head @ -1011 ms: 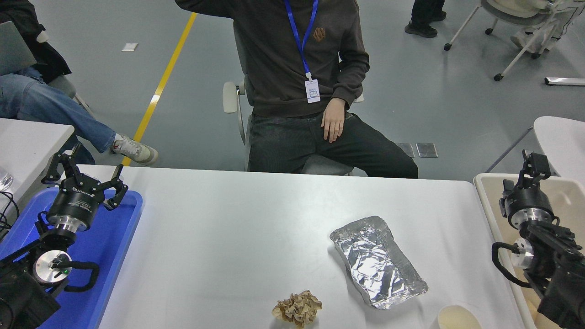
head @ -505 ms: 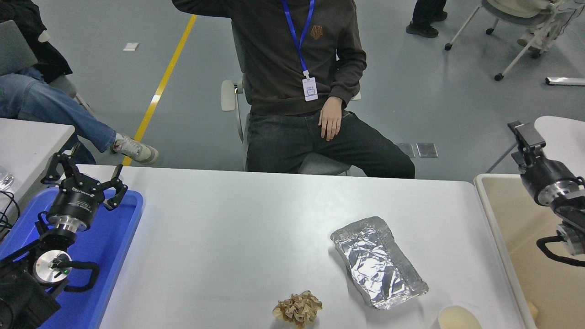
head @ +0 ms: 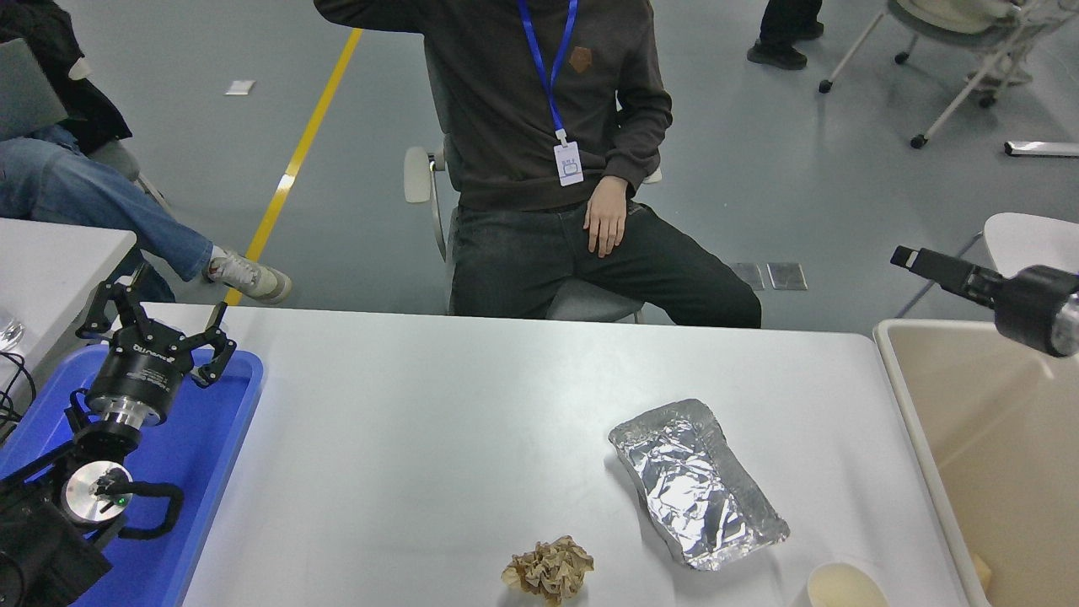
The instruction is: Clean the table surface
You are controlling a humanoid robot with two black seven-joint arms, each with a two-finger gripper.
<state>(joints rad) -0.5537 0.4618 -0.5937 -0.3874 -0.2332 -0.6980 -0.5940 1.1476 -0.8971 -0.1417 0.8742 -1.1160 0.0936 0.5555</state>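
White counter (head: 438, 438) fills the lower view, with litter lying toward its near right.

Crumpled foil tray (head: 695, 482) lies right of centre; a crumpled brown paper ball (head: 549, 570) and a cream cup (head: 845, 586) sit at the near edge. Left end effector (head: 156, 324) hangs over the blue tray (head: 215, 438), fingers spread, holding nothing. Right end effector (head: 936, 268) reaches in above the beige bin (head: 969, 438), edge-on, so I cannot tell its opening. 2 people sit beyond.

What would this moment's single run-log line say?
left gripper: parked over blue tray, jaws open | right gripper: raised above bin | table: foil, paper wad, cup
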